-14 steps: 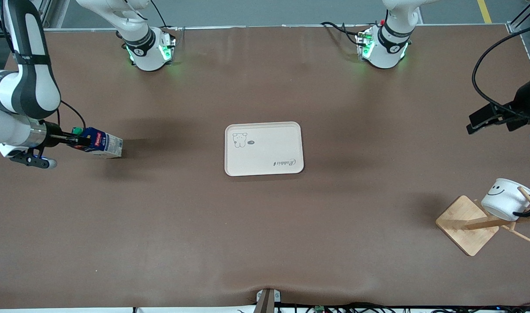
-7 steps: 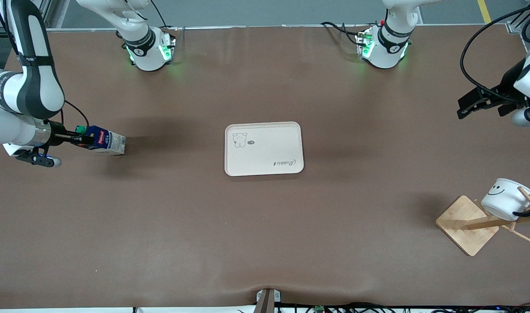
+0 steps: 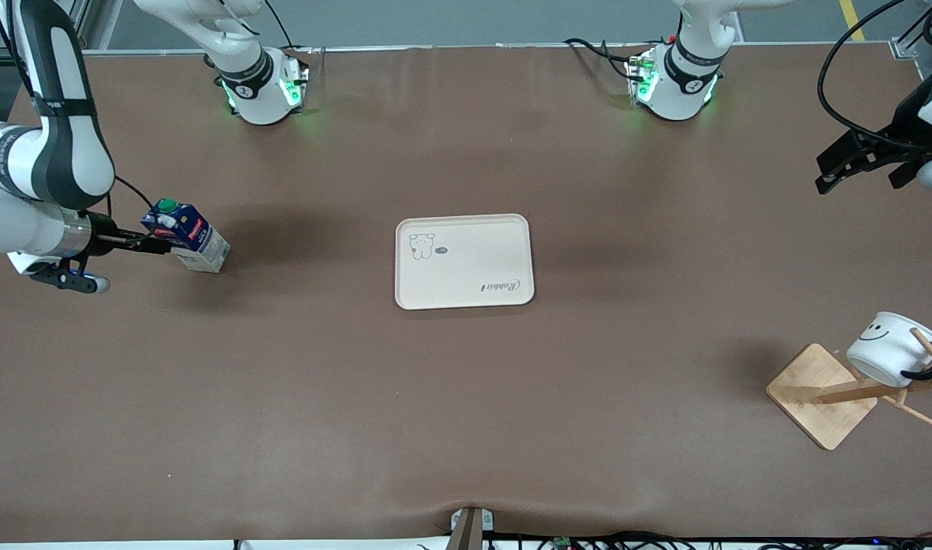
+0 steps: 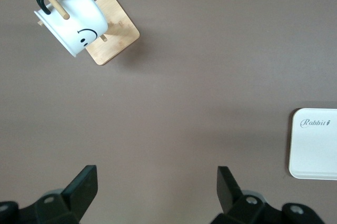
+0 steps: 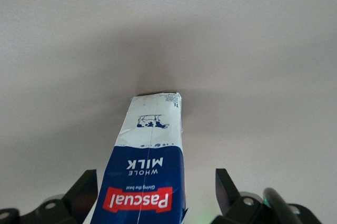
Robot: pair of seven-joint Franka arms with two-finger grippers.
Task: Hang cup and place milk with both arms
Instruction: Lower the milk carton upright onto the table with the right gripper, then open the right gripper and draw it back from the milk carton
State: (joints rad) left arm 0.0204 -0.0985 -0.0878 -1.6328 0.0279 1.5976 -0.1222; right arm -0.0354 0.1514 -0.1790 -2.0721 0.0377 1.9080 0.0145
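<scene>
The milk (image 3: 189,238), a dark blue carton with a green cap, leans at a tilt with its cap up and its pale base on the table, near the right arm's end. My right gripper (image 3: 157,246) is open, low by the carton's upper part. In the right wrist view the milk (image 5: 150,155) lies between the spread fingers, against one and apart from the other. The white smiley cup (image 3: 888,351) hangs by its black handle on a peg of the wooden rack (image 3: 817,396). It also shows in the left wrist view (image 4: 71,24). My left gripper (image 3: 836,169) is open and empty, up in the air (image 4: 158,192).
A cream tray (image 3: 464,261) with a rabbit drawing lies at the table's middle; its corner shows in the left wrist view (image 4: 316,145). The rack base (image 4: 113,40) stands near the left arm's end, close to the table's edge.
The milk has gone from being held in the right gripper to leaning free, its cap still up. The left gripper has drawn away from the cup rack, toward the bases' side.
</scene>
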